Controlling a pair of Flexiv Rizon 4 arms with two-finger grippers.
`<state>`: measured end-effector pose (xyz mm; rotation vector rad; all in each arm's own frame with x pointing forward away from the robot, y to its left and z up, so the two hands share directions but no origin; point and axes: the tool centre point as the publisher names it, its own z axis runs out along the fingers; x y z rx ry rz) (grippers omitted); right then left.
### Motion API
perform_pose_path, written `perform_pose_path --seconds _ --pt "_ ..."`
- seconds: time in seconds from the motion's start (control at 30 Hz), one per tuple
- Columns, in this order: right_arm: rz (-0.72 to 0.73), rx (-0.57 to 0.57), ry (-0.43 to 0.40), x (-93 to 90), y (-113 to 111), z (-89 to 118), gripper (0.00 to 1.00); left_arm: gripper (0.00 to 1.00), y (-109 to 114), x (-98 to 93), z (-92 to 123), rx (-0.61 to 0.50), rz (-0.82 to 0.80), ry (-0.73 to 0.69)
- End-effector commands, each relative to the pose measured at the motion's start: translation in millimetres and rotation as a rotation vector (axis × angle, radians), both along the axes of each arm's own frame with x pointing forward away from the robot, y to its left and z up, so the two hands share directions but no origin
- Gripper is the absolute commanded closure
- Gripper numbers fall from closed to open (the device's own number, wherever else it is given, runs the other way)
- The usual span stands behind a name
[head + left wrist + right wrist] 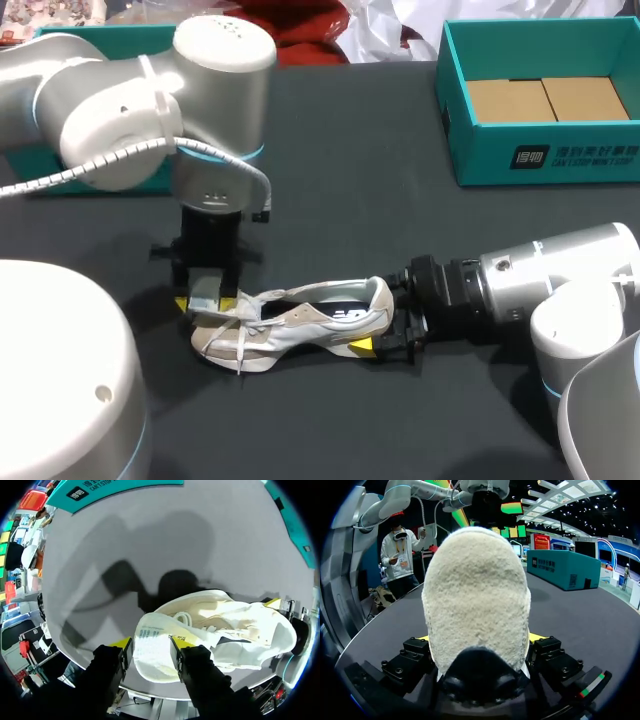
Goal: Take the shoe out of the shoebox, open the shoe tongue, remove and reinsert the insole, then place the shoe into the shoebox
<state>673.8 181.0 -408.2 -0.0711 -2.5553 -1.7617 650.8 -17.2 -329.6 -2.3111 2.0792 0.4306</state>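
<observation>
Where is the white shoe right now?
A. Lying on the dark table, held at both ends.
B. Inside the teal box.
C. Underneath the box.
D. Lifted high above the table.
A: the shoe lies on the table, with the left gripper shut on its tongue and the right gripper on its heel. The shoebox stands apart with no shoe in it.

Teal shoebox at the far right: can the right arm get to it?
Probably not freely: the way to the teal cardboard shoebox is bare, but the right end effector is shut on the white sneaker, whose tongue the left end effector grips.
</observation>
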Motion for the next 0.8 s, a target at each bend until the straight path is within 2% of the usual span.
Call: perform_pose_path --seconds 0.03,0.33,0.6,0.8 --pt "-0.002 -0.003 0.0 -0.4 1.5 -0.5 1.0 0.52 7.4 -6.7 32.8 -0.095 -0.032 -0.037" --pt "-0.002 -0.003 0.0 -0.4 1.5 -0.5 1.0 0.51 -14.0 -10.1 71.1 -0.239 -0.173 -0.055" --pt "-0.002 -0.003 0.0 -0.4 1.5 -0.5 1.0 0.46 -27.4 -14.6 95.1 -0.289 -0.276 -0.092" --pt "-0.002 -0.003 0.0 -0.4 1.5 -0.5 1.0 0.46 -38.8 -12.2 108.1 -0.346 -0.335 -0.115"
